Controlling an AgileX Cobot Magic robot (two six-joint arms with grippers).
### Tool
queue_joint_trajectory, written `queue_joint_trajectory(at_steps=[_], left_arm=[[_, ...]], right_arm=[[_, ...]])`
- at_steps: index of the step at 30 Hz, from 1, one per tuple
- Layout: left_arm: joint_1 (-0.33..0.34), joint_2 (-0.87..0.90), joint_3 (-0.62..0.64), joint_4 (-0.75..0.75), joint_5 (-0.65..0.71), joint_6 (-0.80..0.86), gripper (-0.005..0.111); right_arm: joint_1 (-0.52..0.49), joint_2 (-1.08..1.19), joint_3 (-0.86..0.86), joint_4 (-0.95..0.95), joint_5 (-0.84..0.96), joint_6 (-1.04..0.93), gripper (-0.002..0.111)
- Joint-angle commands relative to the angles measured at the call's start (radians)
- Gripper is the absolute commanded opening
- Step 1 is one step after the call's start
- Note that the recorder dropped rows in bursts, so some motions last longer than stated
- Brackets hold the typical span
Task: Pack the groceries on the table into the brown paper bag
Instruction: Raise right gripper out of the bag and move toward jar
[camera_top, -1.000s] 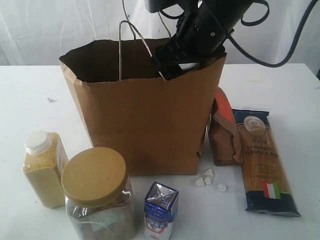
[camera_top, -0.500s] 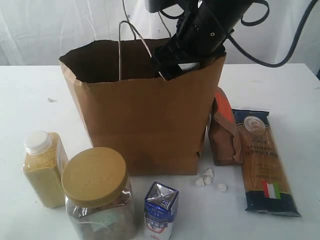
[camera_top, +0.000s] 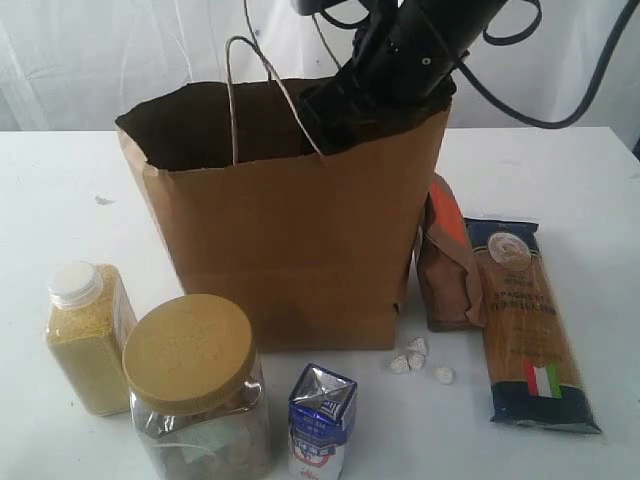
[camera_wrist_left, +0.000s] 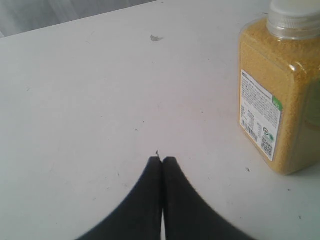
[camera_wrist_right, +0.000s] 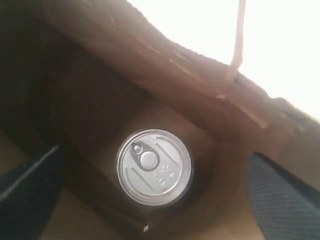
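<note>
So the step I'm on is the drop-off of the dark jar with the silver pull-tab foil top (camera_wrist_right: 154, 167). It's sitting on the floor of the big upright brown kraft-paper bag (camera_top: 290, 250), toward the bag's right side going by where my right arm (camera_top: 400, 60) dips in. The jar is standing up, lid toward the wrist camera, so its long axis is vertical. The right gripper (camera_wrist_right: 152, 172) is spread wide, with a dark finger (camera_wrist_right: 30, 175) on each side of the jar and a visible gap both ways, so I'd say it's not holding anything. The next move is, I reckon, a straight lift out of the bag, keeping clear of the rim and the twisted paper-cord handle (camera_top: 270, 90) so the bag doesn't tip. The left gripper (camera_wrist_left: 161, 162) is pinched fully closed and empty, hanging over the plain white tabletop (camera_top: 60, 190) near the clear bottle of yellow grain with a white cap (camera_wrist_left: 277, 95). That bottle is on the near left, next to the wide jar with the tan lid (camera_top: 195, 380) and the small blue-white carton (camera_top: 320, 420). Right of the bag, the brown pouch with the orange label (camera_top: 447, 265) stands just beside it. The dark spaghetti pack (camera_top: 525, 320) lies flat, long axis running near to far.
</note>
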Motion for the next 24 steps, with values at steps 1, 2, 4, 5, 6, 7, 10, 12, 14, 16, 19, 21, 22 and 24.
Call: queue_joint_trajectory(at_steps=[1,2,4,5,6,7,10,12,14,16,19,21,22,24], left_arm=[[0.004,-0.005,0.004,-0.010,-0.002,-0.001,0.000],[0.004,-0.005,0.004,-0.010,-0.002,-0.001,0.000],[0.004,-0.005,0.004,-0.010,-0.002,-0.001,0.000],[0.004,-0.005,0.004,-0.010,-0.002,-0.001,0.000],[0.004,-0.005,0.004,-0.010,-0.002,-0.001,0.000],[0.004,-0.005,0.004,-0.010,-0.002,-0.001,0.000],[0.004,-0.005,0.004,-0.010,-0.002,-0.001,0.000],[0.004,-0.005,0.004,-0.010,-0.002,-0.001,0.000],[0.004,-0.005,0.004,-0.010,-0.002,-0.001,0.000],[0.004,-0.005,0.004,-0.010,-0.002,-0.001,0.000],[0.004,-0.005,0.004,-0.010,0.000,-0.001,0.000],[0.004,-0.005,0.004,-0.010,0.000,-0.001,0.000],[0.004,-0.005,0.004,-0.010,0.000,-0.001,0.000],[0.004,-0.005,0.004,-0.010,0.000,-0.001,0.000]], right_arm=[[0.007,-0.059,-0.002,-0.006,-0.014,0.017,0.090],[0.007,-0.074,-0.002,-0.006,-0.016,0.030,0.090],[0.007,-0.100,-0.002,-0.006,-0.012,0.058,0.088],[0.007,-0.114,-0.002,-0.008,-0.010,0.069,0.086],[0.007,-0.129,-0.002,-0.008,-0.010,0.085,0.085],[0.007,-0.145,-0.002,-0.008,-0.013,0.091,0.082],[0.007,-0.191,-0.002,-0.018,-0.013,0.106,0.076],[0.007,-0.223,-0.002,-0.025,-0.004,0.119,0.073],[0.007,-0.251,-0.002,-0.031,0.014,0.137,0.071],[0.007,-0.277,-0.002,-0.039,0.045,0.156,0.070],[0.009,-0.315,-0.002,-0.052,0.118,0.164,0.070],[0.009,-0.340,-0.002,-0.055,0.170,0.166,0.070],[0.009,-0.351,0.007,-0.055,0.185,0.166,0.070],[0.009,-0.391,0.043,-0.055,0.185,0.166,0.070]])
